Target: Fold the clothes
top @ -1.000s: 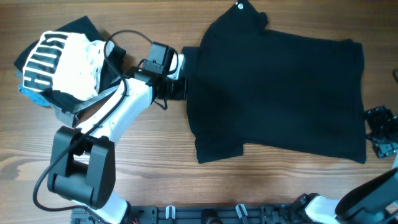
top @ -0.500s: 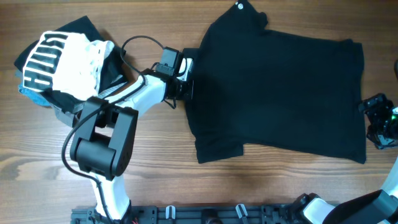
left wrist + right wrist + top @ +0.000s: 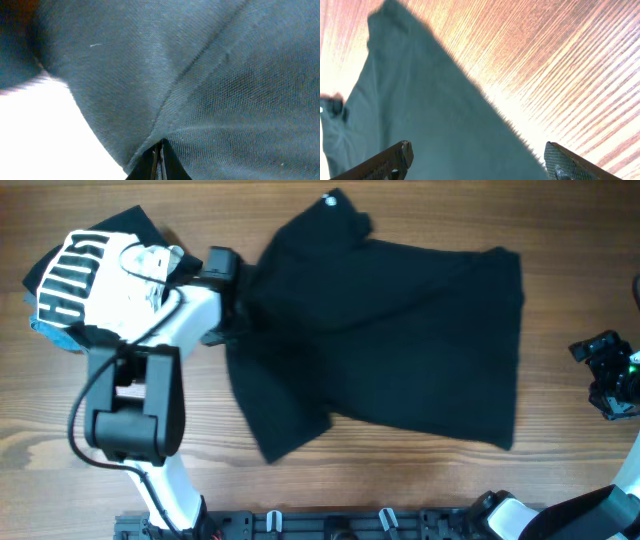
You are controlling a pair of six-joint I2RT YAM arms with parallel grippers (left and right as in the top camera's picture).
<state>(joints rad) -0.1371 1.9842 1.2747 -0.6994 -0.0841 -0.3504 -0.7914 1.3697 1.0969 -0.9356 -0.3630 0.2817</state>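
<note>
Plain black T-shirt [image 3: 400,350], wood-grain table [image 3: 420,480]

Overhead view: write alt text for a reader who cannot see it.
A large black short-sleeved T-shirt lies spread on a wooden table, one edge pinched in the jaws of the left arm. A heap topped by a white black-striped garment sits at image left.

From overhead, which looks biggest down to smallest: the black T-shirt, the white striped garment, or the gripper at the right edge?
1. black T-shirt, by far the largest.
2. white striped garment.
3. right gripper, the smallest, though the picture's edge cuts part of it off.
</note>
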